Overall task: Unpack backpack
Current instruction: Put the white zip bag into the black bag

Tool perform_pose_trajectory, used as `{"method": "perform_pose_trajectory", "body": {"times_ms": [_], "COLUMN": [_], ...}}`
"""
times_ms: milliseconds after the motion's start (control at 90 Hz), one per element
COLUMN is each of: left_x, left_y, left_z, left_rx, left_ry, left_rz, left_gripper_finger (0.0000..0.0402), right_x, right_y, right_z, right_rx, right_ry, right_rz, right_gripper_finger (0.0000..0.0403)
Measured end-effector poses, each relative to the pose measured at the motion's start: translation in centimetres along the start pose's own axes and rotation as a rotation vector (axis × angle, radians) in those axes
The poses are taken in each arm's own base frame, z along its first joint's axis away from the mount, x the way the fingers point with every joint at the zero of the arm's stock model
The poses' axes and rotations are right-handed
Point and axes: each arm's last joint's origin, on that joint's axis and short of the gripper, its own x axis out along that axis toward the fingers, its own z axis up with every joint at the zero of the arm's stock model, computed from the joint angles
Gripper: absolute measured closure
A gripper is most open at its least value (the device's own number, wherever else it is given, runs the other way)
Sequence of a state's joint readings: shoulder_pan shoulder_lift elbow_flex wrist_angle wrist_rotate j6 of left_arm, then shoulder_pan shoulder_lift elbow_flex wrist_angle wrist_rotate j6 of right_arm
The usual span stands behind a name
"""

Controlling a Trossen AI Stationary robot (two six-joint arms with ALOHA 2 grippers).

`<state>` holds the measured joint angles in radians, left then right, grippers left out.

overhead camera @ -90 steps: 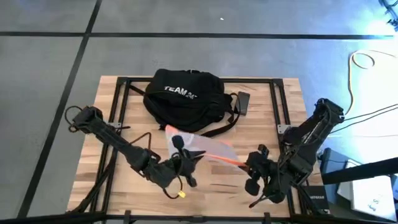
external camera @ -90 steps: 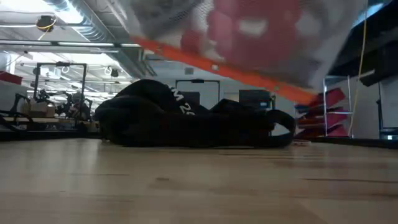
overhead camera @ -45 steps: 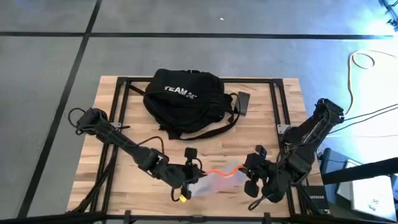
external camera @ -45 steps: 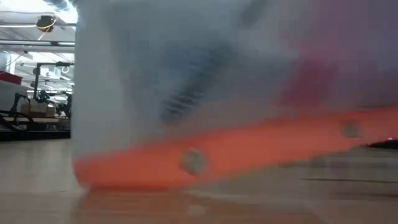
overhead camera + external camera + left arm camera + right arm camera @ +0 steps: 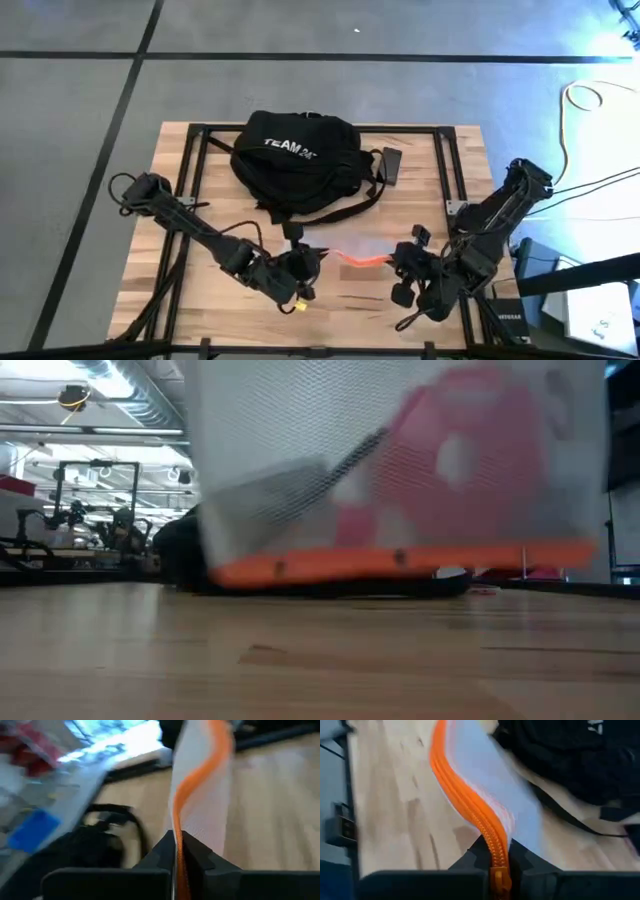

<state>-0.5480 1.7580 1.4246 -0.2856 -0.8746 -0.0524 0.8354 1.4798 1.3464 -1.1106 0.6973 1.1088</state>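
Two grippers now share the pouch!
Left gripper (image 5: 303, 262) and right gripper (image 5: 403, 262) each pinch the translucent mesh pouch's orange zipper trim (image 5: 352, 259), lifted again after dipping tableward; the large black fabric backpack (image 5: 296, 158) sits at twelve o'clock, already relieved of it.

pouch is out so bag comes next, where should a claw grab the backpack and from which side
Probably the strap loop lying on the wood at the backpack's near right edge, approached from above on the arms' side. It is thin enough to pinch, while the domed body is broad and soft. Both claws, left and right, currently pinch the pouch.
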Motion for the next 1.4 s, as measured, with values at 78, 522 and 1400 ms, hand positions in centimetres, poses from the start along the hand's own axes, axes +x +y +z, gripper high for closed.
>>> {"method": "perform_pose_trajectory", "body": {"times_ms": [78, 522, 1400], "left_x": [0.3, 3.7, 4.3], "left_y": [-0.6, -5.6, -5.7], "left_z": [-0.6, -7.1, -7.3], "left_rx": [-0.035, -0.152, 0.024], "left_ry": [0.034, 0.176, 0.142], "left_rz": [-0.152, -0.244, -0.255], "left_gripper_finger": [0.0402, 0.0401, 0.0401], "right_x": [0.7, 6.0, 5.8], "right_y": [0.4, 5.3, 7.5], "right_z": [-0.6, -4.0, -5.6], "right_rx": [-0.02, -0.079, -0.083], "right_ry": [0.05, 0.271, -0.081], "right_rz": [-0.022, 0.032, -0.023], "right_gripper_finger": [0.0403, 0.0397, 0.0182]}}
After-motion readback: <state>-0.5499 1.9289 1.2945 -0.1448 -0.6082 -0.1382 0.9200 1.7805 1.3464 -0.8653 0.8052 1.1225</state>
